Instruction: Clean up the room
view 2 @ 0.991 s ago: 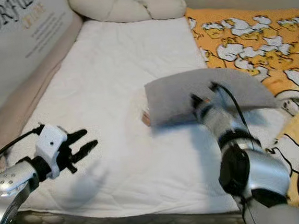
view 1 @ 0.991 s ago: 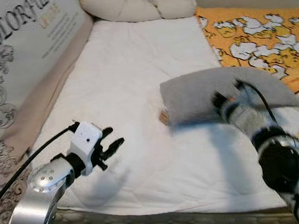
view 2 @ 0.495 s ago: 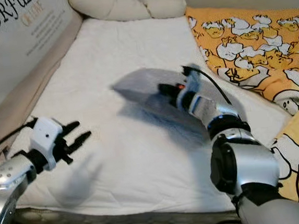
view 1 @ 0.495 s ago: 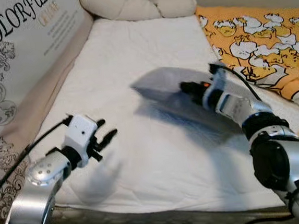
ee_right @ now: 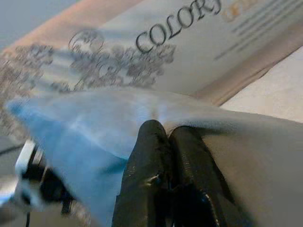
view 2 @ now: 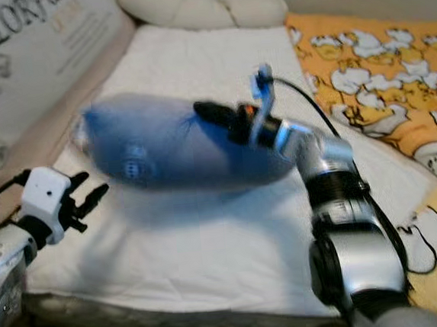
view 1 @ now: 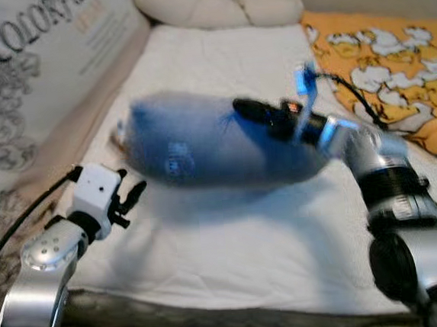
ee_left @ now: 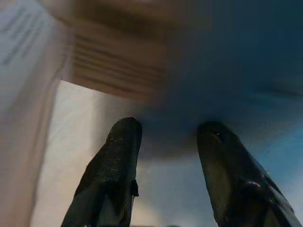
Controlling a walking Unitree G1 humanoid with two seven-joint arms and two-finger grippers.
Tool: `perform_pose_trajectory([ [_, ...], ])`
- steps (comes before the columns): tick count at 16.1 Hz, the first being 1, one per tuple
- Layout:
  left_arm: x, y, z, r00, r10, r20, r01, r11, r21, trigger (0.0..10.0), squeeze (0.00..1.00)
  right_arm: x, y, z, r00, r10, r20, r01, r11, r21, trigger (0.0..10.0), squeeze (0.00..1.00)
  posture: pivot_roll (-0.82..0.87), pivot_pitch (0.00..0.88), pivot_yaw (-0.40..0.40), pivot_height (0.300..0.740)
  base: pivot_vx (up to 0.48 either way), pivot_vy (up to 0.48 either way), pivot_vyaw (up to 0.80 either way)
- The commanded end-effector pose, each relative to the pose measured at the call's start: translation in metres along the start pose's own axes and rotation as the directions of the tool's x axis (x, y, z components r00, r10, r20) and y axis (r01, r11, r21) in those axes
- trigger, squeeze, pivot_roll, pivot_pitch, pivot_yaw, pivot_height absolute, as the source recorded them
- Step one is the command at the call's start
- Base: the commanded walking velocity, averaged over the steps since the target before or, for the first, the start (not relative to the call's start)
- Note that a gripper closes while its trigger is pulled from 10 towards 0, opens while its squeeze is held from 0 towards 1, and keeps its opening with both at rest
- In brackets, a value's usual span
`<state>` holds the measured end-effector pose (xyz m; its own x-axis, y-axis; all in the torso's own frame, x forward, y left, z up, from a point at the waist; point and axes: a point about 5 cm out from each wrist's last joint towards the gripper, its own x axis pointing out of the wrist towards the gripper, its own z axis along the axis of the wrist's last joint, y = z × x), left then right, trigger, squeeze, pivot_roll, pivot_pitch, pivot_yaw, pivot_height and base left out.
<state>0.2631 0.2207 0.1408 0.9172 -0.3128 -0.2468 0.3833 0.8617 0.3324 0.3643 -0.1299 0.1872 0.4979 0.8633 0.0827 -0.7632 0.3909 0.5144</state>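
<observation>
Soft grey-blue fabric cushion (view 1: 202,146) held in the air above the white quilted mattress (view 1: 232,231).

The right gripper (view 1: 248,109) has its black fingers (ee_right: 156,156) pinched together on the cushion's cloth, carrying it blurred between the two arms. The left gripper (view 1: 133,195) hovers just beside the cushion's near end, fingers (ee_left: 120,156) spread apart and holding nothing. A cream printed pillow (view 1: 34,65) lies along the mattress's left side; an orange patterned blanket (view 1: 378,58) lies on its right.

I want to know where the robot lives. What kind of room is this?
Probably a bedroom: a white mattress, a cream bolster pillow at its head, and an orange patterned blanket beside it.
</observation>
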Motion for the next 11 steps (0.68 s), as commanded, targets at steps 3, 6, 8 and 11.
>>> perform_pose_trajectory([
  [3,-0.01,0.014,-0.009,0.997,0.07,-0.03,-0.071,0.997,-0.012,10.0,0.0,-0.041,-0.009,0.008,0.999,-0.036,-0.002,0.036,0.997,-0.07,0.0,0.0,0.12,0.0,-0.057,0.74,0.0,0.0,0.0],
  [6,-0.024,0.019,-0.006,0.999,0.021,0.039,-0.017,0.994,-0.106,10.0,0.0,-0.087,-0.039,-0.027,0.952,-0.276,-0.128,0.266,0.96,-0.09,0.0,0.0,0.12,0.0,-0.053,0.74,0.0,0.0,0.0],
  [8,-0.024,0.026,-0.006,0.998,0.042,0.05,-0.035,0.99,-0.139,10.0,0.0,-0.101,-0.046,-0.051,0.909,-0.351,-0.223,0.335,0.936,-0.107,0.0,0.0,0.12,0.0,-0.05,0.74,0.0,0.0,0.0],
  [11,-0.003,0.027,-0.004,0.997,0.073,0.033,-0.067,0.983,-0.168,10.0,0.0,-0.12,-0.053,-0.083,0.829,-0.437,-0.35,0.407,0.899,-0.159,0.0,0.0,0.11,0.0,-0.049,0.74,0.0,0.0,0.0],
])
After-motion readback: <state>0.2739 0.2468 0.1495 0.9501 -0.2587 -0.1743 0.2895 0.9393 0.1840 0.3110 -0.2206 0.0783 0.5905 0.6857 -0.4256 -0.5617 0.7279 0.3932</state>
